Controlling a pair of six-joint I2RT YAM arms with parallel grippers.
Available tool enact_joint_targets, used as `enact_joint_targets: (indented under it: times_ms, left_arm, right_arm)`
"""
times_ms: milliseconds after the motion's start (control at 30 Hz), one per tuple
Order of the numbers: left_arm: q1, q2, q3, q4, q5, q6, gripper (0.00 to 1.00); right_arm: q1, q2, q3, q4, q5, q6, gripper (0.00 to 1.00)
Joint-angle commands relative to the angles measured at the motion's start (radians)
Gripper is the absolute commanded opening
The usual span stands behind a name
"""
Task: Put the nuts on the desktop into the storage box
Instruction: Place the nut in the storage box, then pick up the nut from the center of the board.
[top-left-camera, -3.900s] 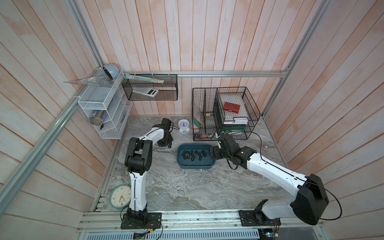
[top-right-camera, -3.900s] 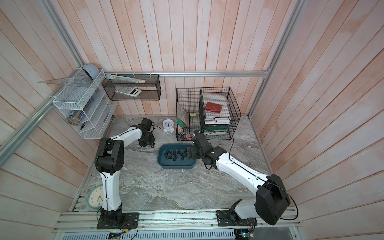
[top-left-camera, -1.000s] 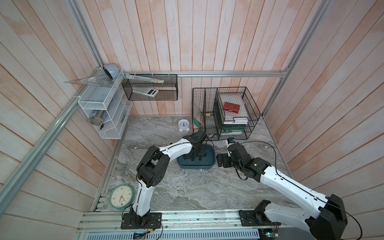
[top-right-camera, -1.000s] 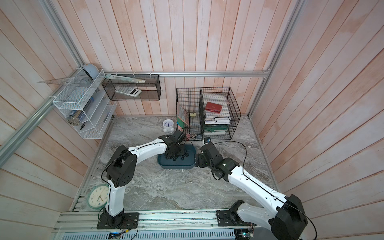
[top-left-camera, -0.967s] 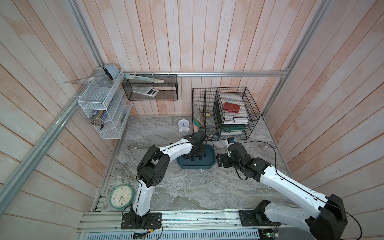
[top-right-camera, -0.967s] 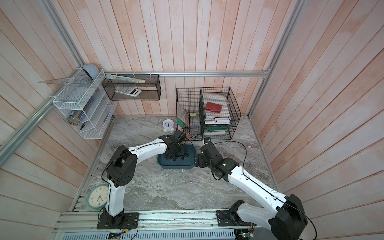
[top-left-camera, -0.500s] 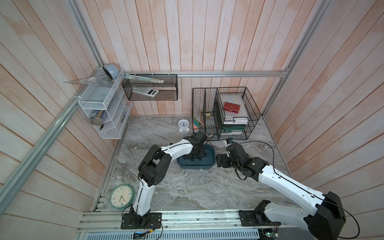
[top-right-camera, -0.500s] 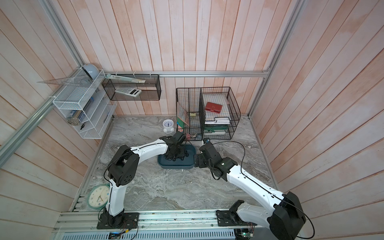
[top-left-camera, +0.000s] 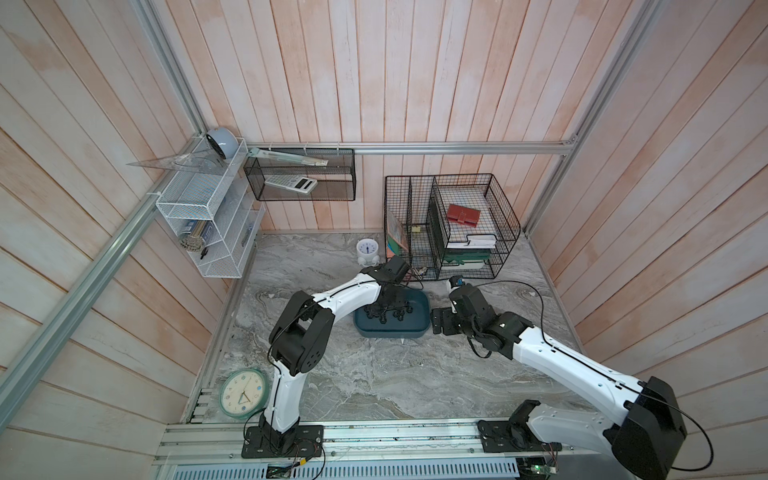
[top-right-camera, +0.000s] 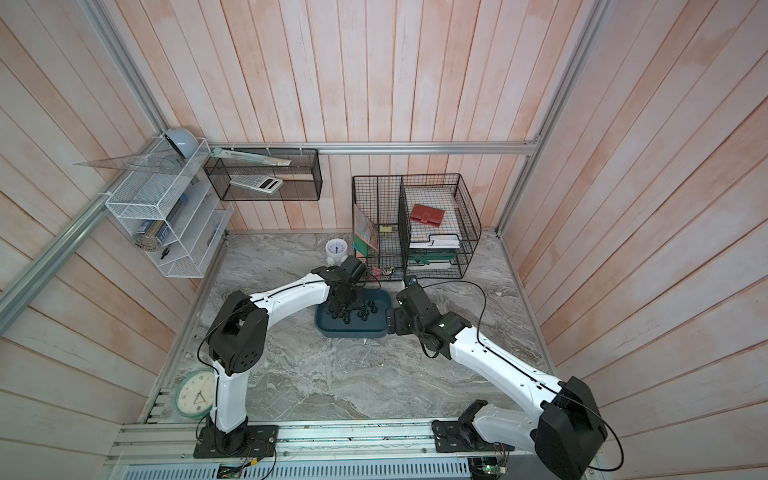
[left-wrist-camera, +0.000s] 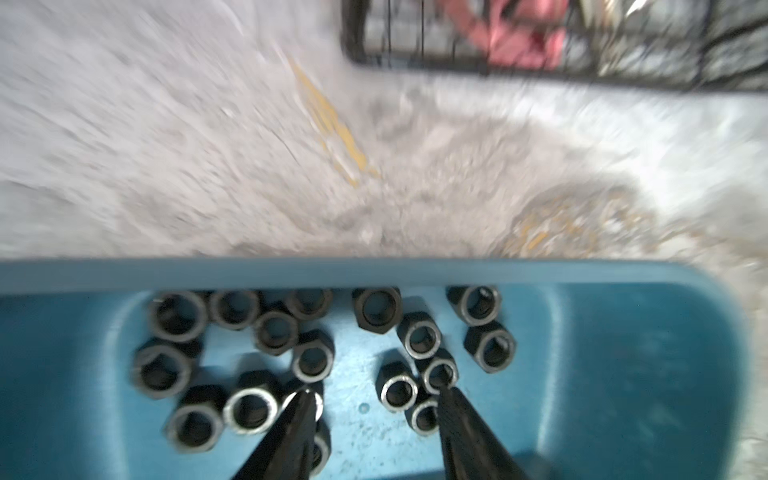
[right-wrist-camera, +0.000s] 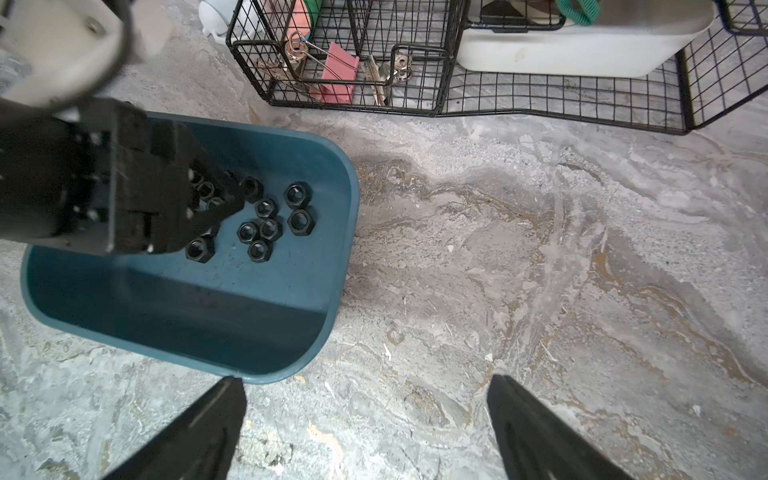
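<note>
my left gripper (left-wrist-camera: 374, 395) hangs low in the storage box (left-wrist-camera: 374, 272), jaws parted and empty over the nuts (left-wrist-camera: 376, 309) lying there, so i'd lift straight up clear of its rim, while my right gripper (right-wrist-camera: 365, 379) sits spread wide just beside the storage box.

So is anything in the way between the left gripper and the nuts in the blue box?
No, nothing visible. The left gripper hangs right over the nuts inside the storage box, jaws apart, its tips close above them.
</note>
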Motion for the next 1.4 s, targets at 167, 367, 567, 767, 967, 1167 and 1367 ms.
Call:
enact_joint_targets:
  times_ms: [167, 367, 567, 767, 967, 1167, 1367]
  left_arm:
    - [0.016, -0.037, 0.009, -0.008, 0.010, 0.038, 0.40]
    - [0.026, -0.047, -0.033, 0.013, -0.001, 0.022, 0.36]
    - [0.079, -0.107, -0.043, 0.019, -0.021, 0.043, 0.60]
    - [0.159, -0.169, -0.050, -0.007, -0.076, 0.077, 0.93]
    - [0.253, -0.204, -0.068, -0.025, -0.146, 0.111, 1.00]
    - [0.334, -0.169, -0.090, -0.003, -0.187, 0.151, 1.00]
    - [0.399, -0.091, -0.075, 0.040, -0.107, 0.178, 0.88]
  right_arm:
    - [-0.003, 0.038, 0.045, 0.020, -0.007, -0.019, 0.98]
    - [-0.004, 0.048, 0.051, 0.019, -0.009, -0.024, 0.98]
    - [-0.005, 0.064, 0.067, 0.026, -0.027, -0.036, 0.98]
    - [-0.006, 0.089, 0.089, 0.036, -0.052, -0.047, 0.98]
    - [-0.005, 0.119, 0.120, 0.040, -0.073, -0.058, 0.98]
    - [-0.003, 0.148, 0.150, 0.038, -0.082, -0.068, 0.98]
    - [-0.004, 0.161, 0.171, 0.027, -0.070, -0.071, 0.98]
